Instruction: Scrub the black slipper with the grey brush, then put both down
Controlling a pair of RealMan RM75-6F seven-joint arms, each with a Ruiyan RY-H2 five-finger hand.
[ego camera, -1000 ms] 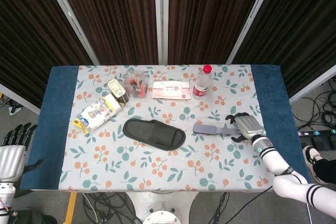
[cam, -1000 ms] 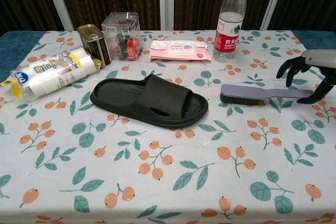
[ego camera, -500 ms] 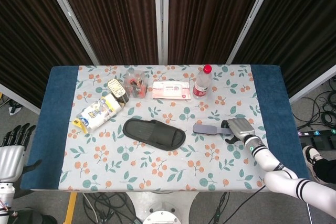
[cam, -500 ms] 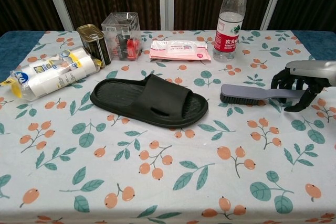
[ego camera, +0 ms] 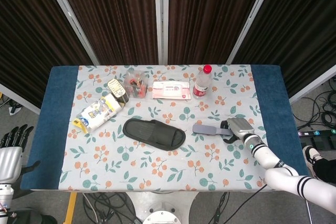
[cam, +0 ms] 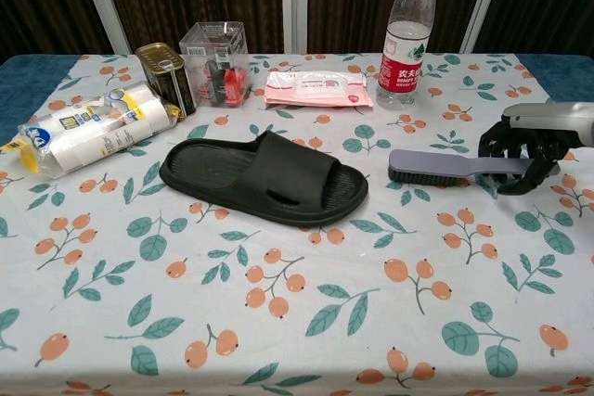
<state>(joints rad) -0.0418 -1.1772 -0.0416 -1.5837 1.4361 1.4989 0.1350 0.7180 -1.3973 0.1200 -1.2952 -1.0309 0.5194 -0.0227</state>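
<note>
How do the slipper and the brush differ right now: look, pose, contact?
The black slipper is broad and dark; the grey brush is slim and lighter grey. The slipper lies free at mid-table with no hand near it; the brush has the right hand curled around its handle end. The slipper runs slightly diagonal in the chest view; the brush runs nearly level. Both rest on the floral tablecloth.

The right robot hand (cam: 524, 150) curls its dark fingers (cam: 497, 147) around a handle, arm reaching inward. The left robot hand (ego camera: 11, 148) hangs off-desk, fingers upward.
</note>
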